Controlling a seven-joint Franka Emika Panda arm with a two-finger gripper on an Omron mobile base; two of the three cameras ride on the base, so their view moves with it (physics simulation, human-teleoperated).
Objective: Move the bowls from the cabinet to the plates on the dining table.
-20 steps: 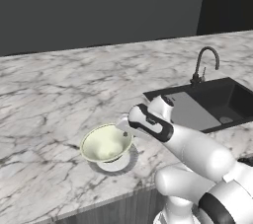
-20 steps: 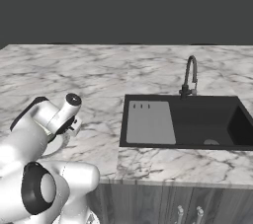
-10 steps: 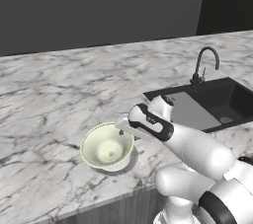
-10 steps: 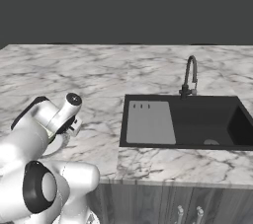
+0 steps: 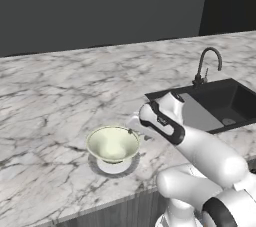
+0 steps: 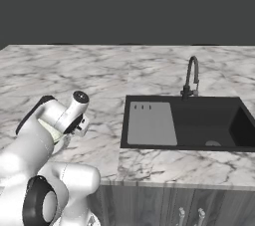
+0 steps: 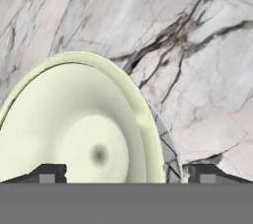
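The broad white marble bench (image 5: 55, 101) with grey veins runs across the room under a dark wall, its near edge dropping to grey wood-grain fronts. Set into its right part is a black rectangular sink (image 6: 199, 123) with a paler drain panel on its left side, and a dark curved tap (image 6: 191, 76) stands at its far edge.

The white arm with dark joints (image 5: 200, 148) rises from the near right in the left base view and reaches left and down toward the near part of the bench. Its gripper (image 7: 126, 173) has the jaws spread wide: in the hand view one dark tip shows over the inside of the bowl and the other well out past its rim, over bare marble. Neither tip visibly presses on the bowl.

Just left of the hand, near the front edge of the bench, stands a cream-white glazed ceramic bowl with a flared rim (image 5: 113, 143). It sits upright on a small round pale grey-white plate (image 5: 98, 166), whose edge shows around the bowl's narrow foot. The bowl looks empty, with a dim spot at its centre. Bowl and plate lie well left of the sink.
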